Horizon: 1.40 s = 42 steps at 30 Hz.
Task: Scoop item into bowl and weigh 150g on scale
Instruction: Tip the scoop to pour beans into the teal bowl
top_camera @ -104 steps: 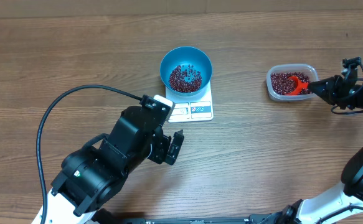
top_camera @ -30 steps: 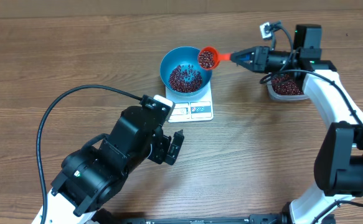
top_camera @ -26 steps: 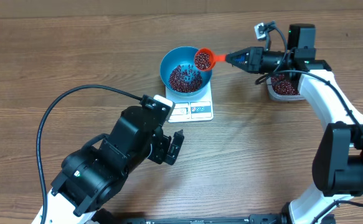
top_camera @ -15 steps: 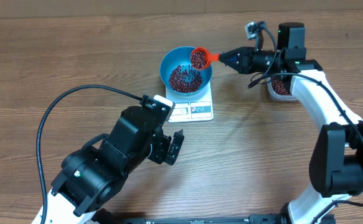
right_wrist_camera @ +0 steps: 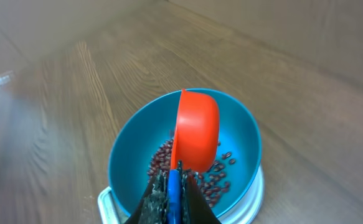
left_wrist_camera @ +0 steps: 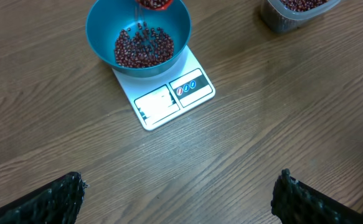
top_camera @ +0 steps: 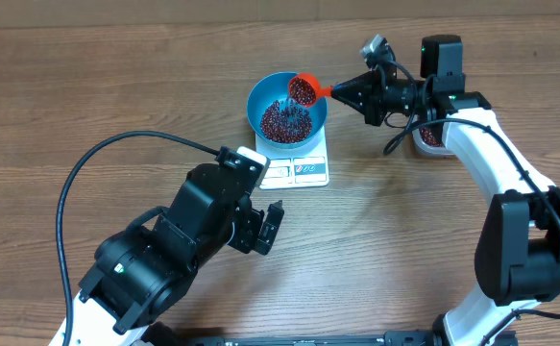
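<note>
The red-brown beans [top_camera: 284, 120] lie heaped in the bottom of the blue bowl [top_camera: 256, 94], and more are dropping onto them. The orange-red scoop [top_camera: 304, 89] rode level and full at the bowl's right rim a second ago. It has since moved in over the bowl and rolled onto its side, and the left wrist view catches beans streaking down from it.

So another portion is going onto the weight. I can't say how near the target it is, because the display on the white scale [top_camera: 297, 171] under the bowl is too small to read.

The right arm's fingers [right_wrist_camera: 157, 202] are pressed together on the scoop's handle. The left arm's fingers [left_wrist_camera: 50, 199] are spread wide on nothing and haven't budged, well in front of the scale.

The scoop's mouth hangs inside the rim, so a spill looks unlikely to me. The clear container [top_camera: 431, 137] sits off to the right, half hidden under the right arm. Bare tabletop [top_camera: 376, 221] lies between it and the scale, which leaves an open path back for a refill.
</note>
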Tool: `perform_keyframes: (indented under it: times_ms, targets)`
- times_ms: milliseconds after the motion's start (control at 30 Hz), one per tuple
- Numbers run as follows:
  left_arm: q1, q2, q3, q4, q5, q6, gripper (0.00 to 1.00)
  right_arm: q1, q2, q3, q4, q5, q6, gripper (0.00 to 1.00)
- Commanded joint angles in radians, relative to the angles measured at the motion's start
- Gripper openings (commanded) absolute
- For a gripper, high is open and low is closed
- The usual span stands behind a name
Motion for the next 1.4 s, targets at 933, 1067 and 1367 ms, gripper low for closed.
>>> perform_keyframes:
  times_ms: [933,1067,1367]
  targets:
    - [-0.006,0.005,-0.002,-0.003,-0.01,0.015,0.99,0.004,0.006,-0.002,0.01,-0.074,-0.617,0.04]
    - [-0.006,0.005,-0.002,-0.003,-0.01,0.015,0.99,0.004,0.003,-0.002,0.011,-0.183,-0.578,0.04]
    - [-0.006,0.005,-0.002,-0.003,-0.01,0.015,0.99,-0.002,-0.041,-0.002,0.011,-0.223,-0.157,0.04]
